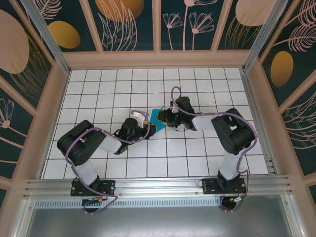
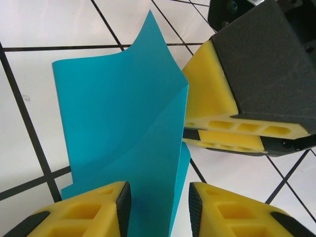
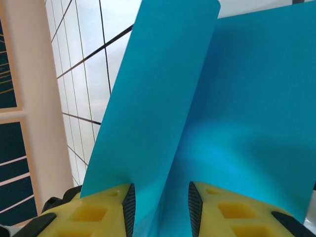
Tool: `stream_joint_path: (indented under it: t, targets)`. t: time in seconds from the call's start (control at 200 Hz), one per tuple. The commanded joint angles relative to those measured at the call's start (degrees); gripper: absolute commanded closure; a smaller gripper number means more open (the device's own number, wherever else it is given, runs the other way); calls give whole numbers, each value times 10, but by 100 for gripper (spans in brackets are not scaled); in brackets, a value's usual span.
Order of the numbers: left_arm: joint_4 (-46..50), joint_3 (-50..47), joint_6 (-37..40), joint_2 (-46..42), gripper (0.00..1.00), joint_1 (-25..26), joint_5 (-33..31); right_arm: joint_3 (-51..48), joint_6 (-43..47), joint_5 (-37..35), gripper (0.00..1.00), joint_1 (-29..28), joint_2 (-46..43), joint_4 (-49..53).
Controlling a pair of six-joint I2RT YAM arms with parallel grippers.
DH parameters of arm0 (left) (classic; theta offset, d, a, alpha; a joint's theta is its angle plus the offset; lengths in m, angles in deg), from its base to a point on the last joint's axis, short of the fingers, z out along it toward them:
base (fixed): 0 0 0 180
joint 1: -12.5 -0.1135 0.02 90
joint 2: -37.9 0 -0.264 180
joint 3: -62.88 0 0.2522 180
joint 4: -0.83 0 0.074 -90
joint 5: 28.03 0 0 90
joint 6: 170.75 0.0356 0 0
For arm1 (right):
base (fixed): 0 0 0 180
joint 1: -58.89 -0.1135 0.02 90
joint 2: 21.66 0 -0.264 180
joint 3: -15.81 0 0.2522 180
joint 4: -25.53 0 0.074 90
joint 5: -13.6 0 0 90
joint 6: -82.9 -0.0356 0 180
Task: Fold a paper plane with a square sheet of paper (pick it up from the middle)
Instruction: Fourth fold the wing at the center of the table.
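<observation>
The square sheet of paper [image 2: 123, 128] is thin, smooth, matt teal. The fingers [image 2: 219, 101] are matt yellow moulded material with rough black backing. The tabletop [image 1: 123, 84] is glossy white tile.
</observation>
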Motion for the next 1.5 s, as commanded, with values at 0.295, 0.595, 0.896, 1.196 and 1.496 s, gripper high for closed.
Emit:
stream_joint_path:
  t: [0.295, 0.595, 0.896, 1.196, 1.496]
  targets:
    - [51, 39, 4, 18, 70, 4, -8, -6, 18, 36, 64, -4, -1, -44]
    - [70, 49, 41, 5, 87, 4, 16, -46, 14, 13, 63, 27, -81, -37]
    - [72, 79, 74, 20, 86, 9, 61, -78, 52, -68, 54, 74, -207, 94]
    - [34, 94, -2, 68, 84, 21, 113, -114, 42, -19, 53, 78, -216, 92]
    - [29, 101, -48, 86, 83, 25, 125, -131, 30, -2, 54, 62, -179, 60]
